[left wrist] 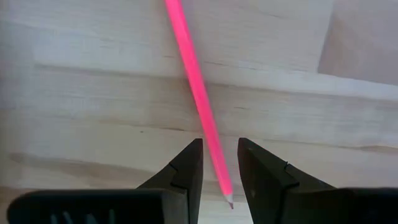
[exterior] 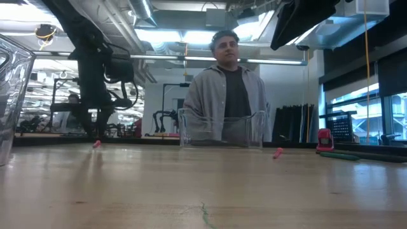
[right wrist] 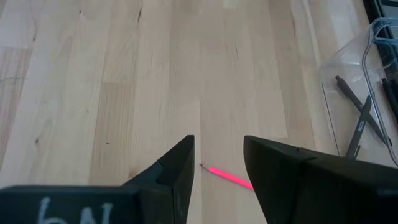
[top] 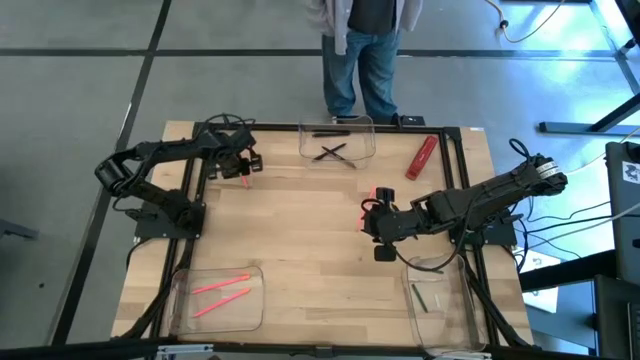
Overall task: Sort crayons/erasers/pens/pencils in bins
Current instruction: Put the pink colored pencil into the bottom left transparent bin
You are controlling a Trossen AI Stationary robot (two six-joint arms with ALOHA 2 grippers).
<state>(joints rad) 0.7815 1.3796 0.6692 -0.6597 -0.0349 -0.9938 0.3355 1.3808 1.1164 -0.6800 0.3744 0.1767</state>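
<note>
1. A long, thin, bright pink pencil (left wrist: pixel 198 93) lies flat on the wood right under my left gripper (left wrist: pixel 219 163). Its sharpened tip sits in the gap between my two dark fingers, which stand apart on either side of it without clamping it, and its shaft runs away ahead of me on a slight slant.
2. Its long axis lies nearly along my reach, not across my fingers, so I judge the grasp calls for coming down and closing near the tip end.
3. A second bright pink pencil (right wrist: pixel 229 177) lies well below my right gripper (right wrist: pixel 219 163), fingers also apart. It runs crosswise, one pointed end showing in the gap and the rest hidden behind one finger.
4. Each arm is nearest its own pencil; the two are well apart.
5. Nearer me than my left gripper, at the table's near edge, a clear plastic rectangular bin (top: pixel 180 285) already holds two pink sticks. The far bin (top: pixel 306 148) holds black pens, and a third one (top: pixel 462 320) holds short dark sticks.
6. The pale wooden tabletop (top: pixel 300 230) is bare between them; a chunky red block (top: pixel 421 157) lies near the far bin.
7. A person (exterior: pixel 226 95) stands behind the table.
</note>
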